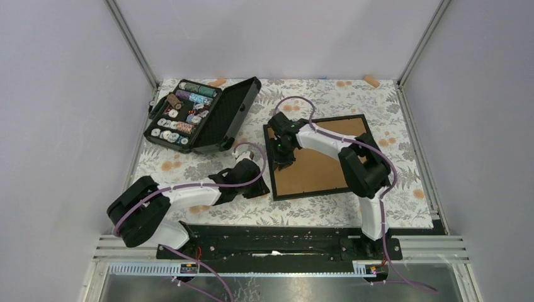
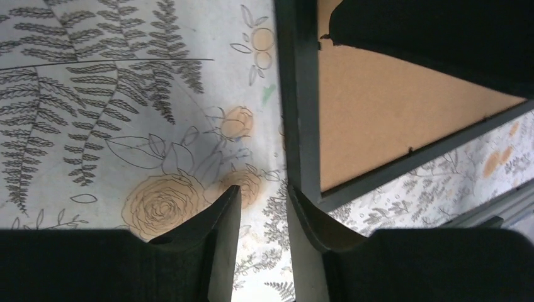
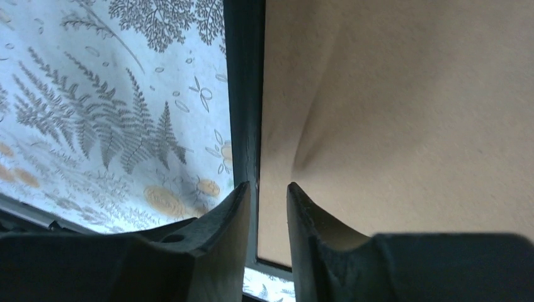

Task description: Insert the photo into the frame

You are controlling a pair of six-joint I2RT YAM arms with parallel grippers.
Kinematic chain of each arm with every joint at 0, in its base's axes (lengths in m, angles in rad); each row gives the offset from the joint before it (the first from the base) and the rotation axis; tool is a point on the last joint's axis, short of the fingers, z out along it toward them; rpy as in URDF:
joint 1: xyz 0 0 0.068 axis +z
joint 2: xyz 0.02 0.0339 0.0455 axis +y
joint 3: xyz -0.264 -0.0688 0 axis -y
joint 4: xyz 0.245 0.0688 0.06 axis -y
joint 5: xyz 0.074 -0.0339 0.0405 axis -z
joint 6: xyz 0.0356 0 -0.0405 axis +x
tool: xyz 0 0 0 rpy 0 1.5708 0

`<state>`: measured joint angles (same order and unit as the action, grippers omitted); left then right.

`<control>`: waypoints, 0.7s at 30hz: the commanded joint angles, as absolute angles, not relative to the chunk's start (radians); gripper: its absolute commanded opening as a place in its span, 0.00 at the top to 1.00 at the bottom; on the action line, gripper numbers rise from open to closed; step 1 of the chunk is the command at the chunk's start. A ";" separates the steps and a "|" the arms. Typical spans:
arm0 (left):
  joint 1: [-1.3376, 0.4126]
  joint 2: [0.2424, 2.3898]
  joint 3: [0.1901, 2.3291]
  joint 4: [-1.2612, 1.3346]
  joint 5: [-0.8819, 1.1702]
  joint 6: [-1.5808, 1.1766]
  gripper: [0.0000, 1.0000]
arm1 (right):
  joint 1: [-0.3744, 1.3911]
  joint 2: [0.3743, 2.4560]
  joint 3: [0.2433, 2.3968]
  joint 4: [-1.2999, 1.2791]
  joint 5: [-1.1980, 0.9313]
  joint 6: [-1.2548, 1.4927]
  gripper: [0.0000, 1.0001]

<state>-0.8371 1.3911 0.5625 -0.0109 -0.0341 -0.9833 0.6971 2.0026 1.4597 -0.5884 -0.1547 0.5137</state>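
Left fingers (image 2: 221, 228) slightly parted, empty, beside frame (image 1: 317, 168)'s near-left corner. Right fingers (image 3: 220, 234) straddle its left rail; grip unclear.

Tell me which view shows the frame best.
Top external: the whole frame lies back up, brown board showing, only partly covered by the right arm. The left wrist view shows just one corner with some board; the right wrist view shows a close, blurry stretch of one rail and board.

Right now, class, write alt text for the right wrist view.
The right tool, fingers a narrow gap apart, hangs over the black rim of the frame. Brown backing board fills the right side, fern-patterned tablecloth the left.
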 commanded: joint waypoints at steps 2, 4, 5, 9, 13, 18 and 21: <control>-0.848 1.438 0.547 0.040 -0.126 -1.040 0.66 | 0.727 2.071 1.554 -0.696 -0.097 0.542 0.70; -0.855 1.443 0.541 0.047 -0.134 -1.042 0.67 | 0.730 2.067 1.549 -0.706 -0.079 0.545 0.71; -0.858 1.443 0.536 0.051 -0.137 -1.043 0.67 | 0.731 2.066 1.545 -0.709 -0.076 0.546 0.72; -0.860 1.454 0.519 0.086 -0.119 -1.041 0.67 | 0.739 2.081 1.541 -0.723 -0.067 0.548 0.74; -0.860 1.460 0.519 0.092 -0.105 -1.039 0.64 | 0.750 2.090 1.550 -0.732 -0.066 0.549 0.74; -0.860 1.437 0.518 0.091 -0.102 -1.022 0.59 | 0.752 2.042 1.551 -0.728 -0.072 0.562 0.58; -0.861 1.455 0.523 0.093 -0.104 -1.014 0.57 | 0.752 2.022 1.557 -0.712 -0.067 0.565 0.57</control>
<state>-0.8570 1.4410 0.5396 0.1043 -0.0906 -1.0416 0.7399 2.0693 1.5291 -0.6800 -0.0891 0.5495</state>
